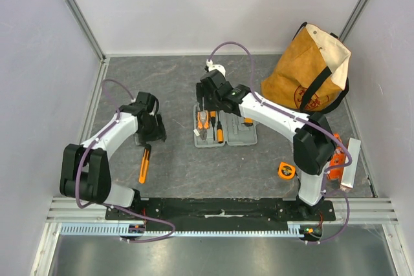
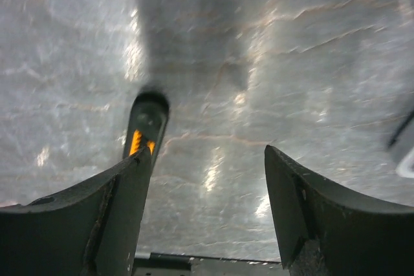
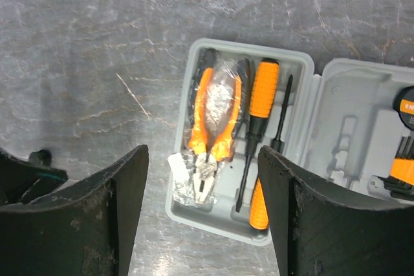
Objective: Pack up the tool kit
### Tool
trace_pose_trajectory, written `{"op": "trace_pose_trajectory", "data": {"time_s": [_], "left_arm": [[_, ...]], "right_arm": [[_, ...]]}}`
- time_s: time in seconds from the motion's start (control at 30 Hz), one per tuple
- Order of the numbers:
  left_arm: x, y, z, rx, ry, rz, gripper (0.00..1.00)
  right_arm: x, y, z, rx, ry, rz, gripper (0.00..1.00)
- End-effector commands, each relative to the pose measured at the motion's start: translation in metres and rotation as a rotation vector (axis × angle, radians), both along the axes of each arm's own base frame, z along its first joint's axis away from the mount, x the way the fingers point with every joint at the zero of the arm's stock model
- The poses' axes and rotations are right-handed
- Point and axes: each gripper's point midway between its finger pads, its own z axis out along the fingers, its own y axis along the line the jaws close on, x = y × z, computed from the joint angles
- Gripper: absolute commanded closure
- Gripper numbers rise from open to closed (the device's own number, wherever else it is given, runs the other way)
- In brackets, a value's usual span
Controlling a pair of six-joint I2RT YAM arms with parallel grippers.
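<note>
right hand [image 3: 202,159] spread above the open tool kit [image 3: 349,127], left hand [image 2: 208,153] spread too; stamp on tan bag [image 1: 310,63] unreadable.

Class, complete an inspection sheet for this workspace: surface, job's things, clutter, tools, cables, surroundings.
Surface: grey mottled table; no spills seen.
Job's things: tool case open flat; pliers and two screwdrivers sit in its slots; orange knife and tape measure lie loose on the table.
Clutter: canvas bag back right; orange object and pale bar at the right edge.
Grippers: left tool open beside the knife; right tool open above the case.
Cables: purple cables loop off both arms.
Surroundings: white walls, metal frame.
</note>
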Motion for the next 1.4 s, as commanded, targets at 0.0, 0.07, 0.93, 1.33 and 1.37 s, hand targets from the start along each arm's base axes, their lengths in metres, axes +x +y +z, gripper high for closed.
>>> {"op": "trace_pose_trajectory", "data": {"time_s": [0.0,0.07,0.93,1.33,1.37], "left_arm": [[-0.022,0.023,-0.006,0.081,0.031,0.091,0.22],[-0.026,0.03,-0.011,0.105,0.045,0.102,0.21],[0.013,-0.009,-0.041,-0.108,0.163,0.127,0.66],[0.076,0.047,0.041,0.124,-0.134,0.212,0.1],[0.082,0.058,0.054,0.137,-0.176,0.246,0.09]], "right_arm": [[-0.006,-0.009,-0.009,0.012,0.026,-0.006,0.25],[-0.007,-0.01,-0.012,0.015,0.036,0.003,0.24],[-0.026,-0.008,-0.052,0.006,0.121,0.164,0.27],[-0.089,0.07,-0.048,-0.176,-0.101,0.435,0.16],[-0.096,0.08,-0.051,-0.164,-0.115,0.449,0.15]]}}
